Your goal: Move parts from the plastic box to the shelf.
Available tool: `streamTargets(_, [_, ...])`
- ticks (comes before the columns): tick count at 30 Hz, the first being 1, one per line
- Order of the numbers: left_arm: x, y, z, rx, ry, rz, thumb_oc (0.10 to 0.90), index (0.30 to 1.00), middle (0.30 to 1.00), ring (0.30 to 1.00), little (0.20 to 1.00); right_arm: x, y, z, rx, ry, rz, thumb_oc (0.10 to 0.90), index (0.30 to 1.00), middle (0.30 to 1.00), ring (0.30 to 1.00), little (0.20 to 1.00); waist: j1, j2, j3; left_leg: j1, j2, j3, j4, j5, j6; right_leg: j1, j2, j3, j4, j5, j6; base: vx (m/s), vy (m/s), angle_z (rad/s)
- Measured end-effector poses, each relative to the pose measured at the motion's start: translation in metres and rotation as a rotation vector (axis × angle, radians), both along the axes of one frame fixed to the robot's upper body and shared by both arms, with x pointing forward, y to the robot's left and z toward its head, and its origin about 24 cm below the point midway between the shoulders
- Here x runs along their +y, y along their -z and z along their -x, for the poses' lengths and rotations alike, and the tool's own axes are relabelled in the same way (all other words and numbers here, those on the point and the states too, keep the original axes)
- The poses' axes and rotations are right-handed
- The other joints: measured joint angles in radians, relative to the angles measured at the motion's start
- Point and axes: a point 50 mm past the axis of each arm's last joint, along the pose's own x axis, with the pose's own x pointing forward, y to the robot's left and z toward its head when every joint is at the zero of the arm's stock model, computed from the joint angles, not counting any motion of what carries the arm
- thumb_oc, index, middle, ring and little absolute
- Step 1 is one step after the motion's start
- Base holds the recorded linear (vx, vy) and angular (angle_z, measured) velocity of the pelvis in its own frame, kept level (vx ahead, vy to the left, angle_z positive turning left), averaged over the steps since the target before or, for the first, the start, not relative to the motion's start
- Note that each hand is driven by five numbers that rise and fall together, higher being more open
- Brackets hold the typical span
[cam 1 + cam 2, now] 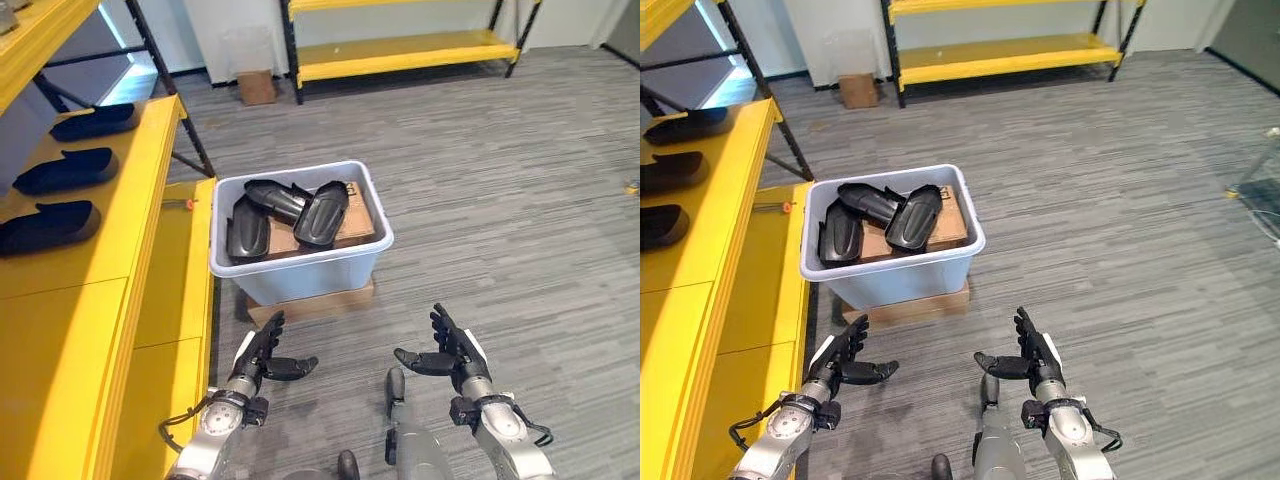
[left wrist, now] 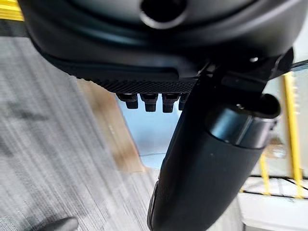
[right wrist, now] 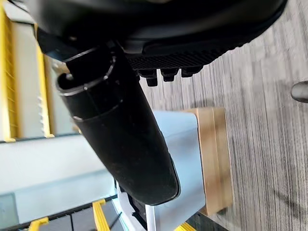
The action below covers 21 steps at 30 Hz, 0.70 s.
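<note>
Plastic box [image 1: 300, 262] on floor beside yellow shelf [image 1: 110, 260], holds black parts [image 1: 320, 212] atop cardboard. Three more parts [image 1: 48, 225] on shelf. Left hand [image 1: 262, 356] & right hand [image 1: 447, 354] both low, near box, fingers spread, empty.

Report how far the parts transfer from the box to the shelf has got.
Done: three dark parts lie in a row on the yellow shelf. In hand: nothing; the left hand and right hand hang open and empty in front of the box, apart from it. Left: three parts lie in the box, piled on a cardboard piece, untouched. Next, probably a reach into the box.
</note>
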Motion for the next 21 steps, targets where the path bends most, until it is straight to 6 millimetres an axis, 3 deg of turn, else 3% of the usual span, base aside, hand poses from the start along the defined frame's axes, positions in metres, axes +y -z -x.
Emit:
streamTargets(2, [-0.004,0.002,0.002,0.013,0.031,0.0,0.9,1.0,1.0,1.0,1.0,0.001,-0.004,-0.002,-0.018,-0.006,0.002,0.9,1.0,1.0,1.0,1.0,-0.002,0.0,0.0,0.019,0.007,-0.027,0.004,-0.024,-0.021,0.002,0.022,0.017,0.021,0.026,-0.036,0.4,-0.325,0.52])
streamTargets(3, [-0.006,0.005,0.006,0.028,0.041,0.004,0.9,1.0,1.0,1.0,1.0,0.001,-0.005,-0.002,-0.022,-0.021,0.021,0.9,1.0,1.0,1.0,1.0,0.003,-0.004,-0.001,0.052,0.008,-0.047,0.015,-0.065,-0.045,0.017,0.025,0.017,0.073,0.105,-0.073,0.32,-0.256,0.32])
streamTargets(4, [-0.008,0.007,0.007,0.034,0.046,0.007,0.9,1.0,1.0,1.0,1.0,0.0,-0.006,-0.003,-0.024,-0.022,0.026,0.9,1.0,1.0,1.0,1.0,0.003,-0.001,0.0,0.068,0.013,-0.054,0.021,-0.082,-0.057,0.014,0.029,0.015,0.105,0.147,-0.075,0.56,-0.457,0.21])
streamTargets(5, [-0.013,0.01,0.012,0.048,0.055,0.017,0.9,1.0,1.0,1.0,1.0,-0.002,-0.008,-0.006,-0.027,-0.03,0.046,0.9,1.0,1.0,1.0,1.0,0.004,0.038,-0.005,0.076,0.058,-0.056,0.041,-0.105,-0.089,0.004,0.072,0.008,0.175,0.09,-0.1,0.35,-0.286,0.04])
streamTargets(6, [-0.013,0.009,0.012,0.044,0.061,0.018,0.9,1.0,1.0,1.0,1.0,-0.002,-0.009,-0.008,-0.035,-0.034,0.053,0.9,1.0,1.0,1.0,1.0,0.004,0.044,-0.003,0.078,0.073,-0.05,0.06,-0.11,-0.098,0.006,0.086,0.001,0.198,0.067,-0.114,0.49,-0.412,0.0])
streamTargets(9, [-0.015,0.001,0.006,0.007,0.064,0.023,0.9,1.0,1.0,1.0,1.0,-0.008,-0.019,-0.015,-0.069,-0.047,0.085,0.9,1.0,1.0,1.0,1.0,-0.002,0.045,-0.003,0.081,0.133,-0.05,0.173,-0.155,-0.125,0.007,0.136,-0.031,0.343,-0.074,-0.15,0.31,-0.271,0.04])
streamTargets(13, [-0.019,-0.012,-0.003,-0.052,0.078,0.036,0.9,1.0,1.0,1.0,1.0,-0.017,-0.028,-0.019,-0.099,-0.049,0.122,0.9,1.0,1.0,1.0,1.0,-0.021,0.041,-0.004,0.065,0.169,-0.049,0.286,-0.164,-0.141,0.006,0.154,-0.059,0.447,-0.205,-0.162,0.28,-0.261,0.18])
streamTargets(16, [-0.022,-0.018,-0.009,-0.082,0.081,0.046,0.9,1.0,1.0,1.0,1.0,-0.016,-0.033,-0.021,-0.124,-0.047,0.117,0.9,1.0,1.0,1.0,1.0,-0.04,0.042,-0.006,-0.013,0.188,-0.029,0.438,-0.161,-0.18,0.008,0.158,-0.091,0.461,-0.222,-0.192,0.14,-0.221,0.19])
streamTargets(18, [-0.024,-0.023,-0.016,-0.098,0.073,0.075,0.9,1.0,1.0,1.0,1.0,-0.017,-0.033,-0.021,-0.123,-0.046,0.12,0.9,1.0,1.0,1.0,1.0,-0.051,0.036,-0.009,-0.08,0.221,0.03,0.536,-0.092,-0.242,0.026,0.157,-0.114,0.445,-0.238,-0.224,0.15,-0.368,0.4])
streamTargets(19, [-0.027,-0.029,-0.024,-0.125,0.077,0.078,0.9,1.0,1.0,1.0,1.0,-0.019,-0.031,-0.018,-0.117,-0.02,0.117,0.9,1.0,1.0,1.0,1.0,-0.052,0.027,-0.01,-0.18,0.242,0.084,0.688,-0.058,-0.242,0.051,0.149,-0.14,0.407,-0.233,-0.242,0.1,-0.186,0.54])
streamTargets(21, [-0.026,-0.03,-0.026,-0.131,0.064,0.074,0.9,1.0,1.0,1.0,1.0,-0.016,-0.031,-0.019,-0.12,-0.009,0.102,0.9,1.0,1.0,1.0,1.0,-0.034,0.014,-0.009,-0.254,0.202,0.082,0.714,-0.095,-0.199,0.083,0.146,-0.135,0.363,-0.22,-0.252,0.08,-0.073,0.15])
